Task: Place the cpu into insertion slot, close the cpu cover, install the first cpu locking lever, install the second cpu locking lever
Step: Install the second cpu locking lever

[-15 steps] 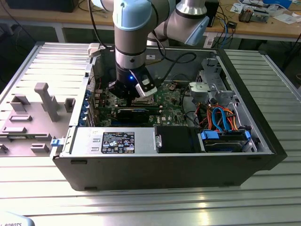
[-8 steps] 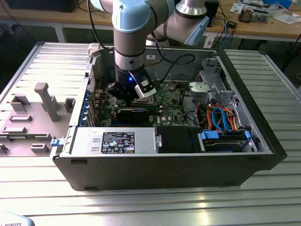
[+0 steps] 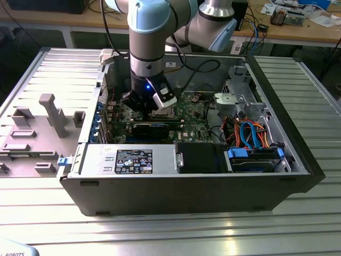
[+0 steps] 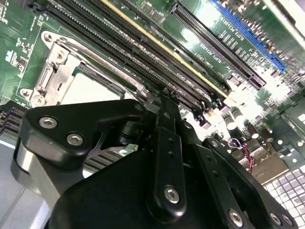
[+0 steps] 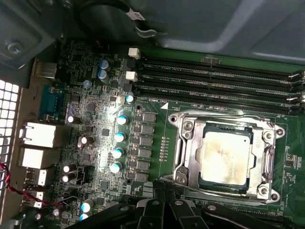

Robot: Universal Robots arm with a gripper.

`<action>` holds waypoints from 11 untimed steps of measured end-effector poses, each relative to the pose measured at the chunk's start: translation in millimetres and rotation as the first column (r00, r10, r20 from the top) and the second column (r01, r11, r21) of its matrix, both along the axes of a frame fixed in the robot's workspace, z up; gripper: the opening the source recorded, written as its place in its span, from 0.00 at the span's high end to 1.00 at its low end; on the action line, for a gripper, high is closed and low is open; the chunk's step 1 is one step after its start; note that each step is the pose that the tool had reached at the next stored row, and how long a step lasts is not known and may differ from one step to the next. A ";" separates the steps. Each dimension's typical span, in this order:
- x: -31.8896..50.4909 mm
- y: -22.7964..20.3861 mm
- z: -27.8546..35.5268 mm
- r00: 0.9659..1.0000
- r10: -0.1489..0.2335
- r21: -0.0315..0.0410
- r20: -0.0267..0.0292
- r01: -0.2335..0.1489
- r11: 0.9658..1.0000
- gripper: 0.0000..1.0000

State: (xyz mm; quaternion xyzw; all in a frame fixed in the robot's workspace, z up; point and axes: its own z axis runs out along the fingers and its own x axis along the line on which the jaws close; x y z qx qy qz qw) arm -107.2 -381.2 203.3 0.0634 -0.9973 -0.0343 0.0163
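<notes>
One cpu [image 5: 223,160] sat seated in the insertion slot [image 5: 187,157], cpu cover [image 5: 267,155] down around it.
Gripper [image 3: 143,101] hovered close above, fingers shut, empty; chip likely light, rigid, fragile — edges only.

Arm upright, wrist lowered, gripper [image 3: 139,105] (dark, blue-lit) pointing straight down

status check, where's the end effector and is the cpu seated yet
End effector low over motherboard, holding nothing seen. Cpu in insertion slot, cpu cover down around it. Nothing lying on the cpu.
</notes>
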 end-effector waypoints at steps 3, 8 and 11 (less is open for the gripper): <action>0.0 0.5 -0.1 1.000 0.002 0.000 0.000 -0.002 1.000 0.89; -0.3 0.7 -0.2 1.000 0.007 0.000 0.000 -0.007 1.000 0.89; -1.4 -0.8 -0.2 1.000 0.008 0.000 0.000 -0.008 1.000 0.89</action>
